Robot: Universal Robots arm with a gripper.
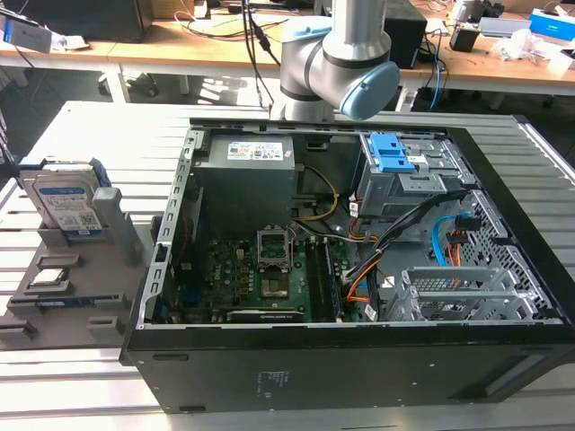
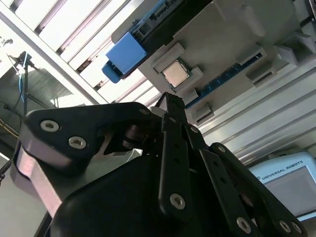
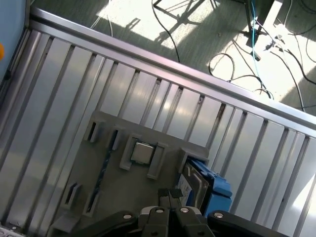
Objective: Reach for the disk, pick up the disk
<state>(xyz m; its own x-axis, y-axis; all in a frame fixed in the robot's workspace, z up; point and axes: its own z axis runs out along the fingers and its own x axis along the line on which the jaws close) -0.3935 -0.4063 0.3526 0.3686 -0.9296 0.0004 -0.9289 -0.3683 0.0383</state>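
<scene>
1. Currently, the arm (image 1: 341, 54) is rising at the far side of the open computer case (image 1: 359, 377); its silver tube and pale blue joint cap are showing at the top of the exterior view.
2. The wrist is hanging over the slatted table (image 1: 99, 135), and the gripper (image 3: 170, 195) is pointing down toward the grey holder (image 3: 108, 168).
3. The black fingers are pressing tip against tip in both wrist views, with nothing between them; the gripper (image 2: 170, 101) is gripping nothing.
4. The fingertips are hovering above the holder, near the disk (image 3: 195, 182) and apart from it.
5. The disk (image 1: 63, 205) is standing on edge in a slot of the holder (image 1: 99, 269), at the exterior view's left, outside the case.
6. Its silver metal body is carrying a white-and-blue label on the broad face, and bright blue plastic rails are framing its sides.
7. In the second wrist view, the disk (image 2: 126, 52) is showing one blue rail end as a smooth rectangular block.
8. The holder is showing matte grey plastic with raised rectangular pockets; a square metal-topped chip (image 3: 143, 152) is lying flat in one pocket, beside the disk's slot.
9. The table is showing long, parallel, pale metal ribs.
</scene>
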